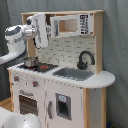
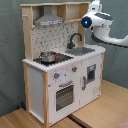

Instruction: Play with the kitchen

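Reaching: claw (image 1: 41,30) up at kitchen (image 1: 60,75) hood level, touching the microwave door; finger state unclear. Next move, likely: stay up by the microwave door.

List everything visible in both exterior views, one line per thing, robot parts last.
White and light-wood toy play kitchen: one, fills the middle of both exterior views.
Black curved faucet: one, behind the sink.
Grey rectangular sink: one, set in the countertop.
Small metal pot: one, silver, on the hob.
Grey range hood: one, above the hob.
White microwave: one, on the upper shelf.
Oven door with window: one, white, below the hob.
Wooden floor: light brown, under the kitchen.
White robot arm: one, raised near the upper shelf.
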You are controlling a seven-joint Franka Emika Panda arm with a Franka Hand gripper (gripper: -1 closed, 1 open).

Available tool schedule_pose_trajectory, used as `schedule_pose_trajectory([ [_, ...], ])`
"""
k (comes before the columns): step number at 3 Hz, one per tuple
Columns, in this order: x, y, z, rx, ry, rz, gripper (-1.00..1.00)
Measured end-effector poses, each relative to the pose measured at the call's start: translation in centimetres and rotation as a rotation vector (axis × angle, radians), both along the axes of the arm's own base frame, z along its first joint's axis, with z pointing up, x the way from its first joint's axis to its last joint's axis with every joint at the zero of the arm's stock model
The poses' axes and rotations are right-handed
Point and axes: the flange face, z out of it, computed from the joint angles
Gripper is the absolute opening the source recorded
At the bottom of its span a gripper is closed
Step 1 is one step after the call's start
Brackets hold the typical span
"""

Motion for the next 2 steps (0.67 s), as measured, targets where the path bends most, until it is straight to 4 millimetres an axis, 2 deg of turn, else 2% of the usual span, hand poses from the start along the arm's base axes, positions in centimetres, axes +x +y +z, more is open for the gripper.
schedule_pose_trajectory([
  [1, -0.64, 0.78, -0.34, -0.04, 0.014, 0.055, -1.0],
  [2, -0.64, 0.86, -0.33, -0.041, 0.014, 0.059, 1.0],
])
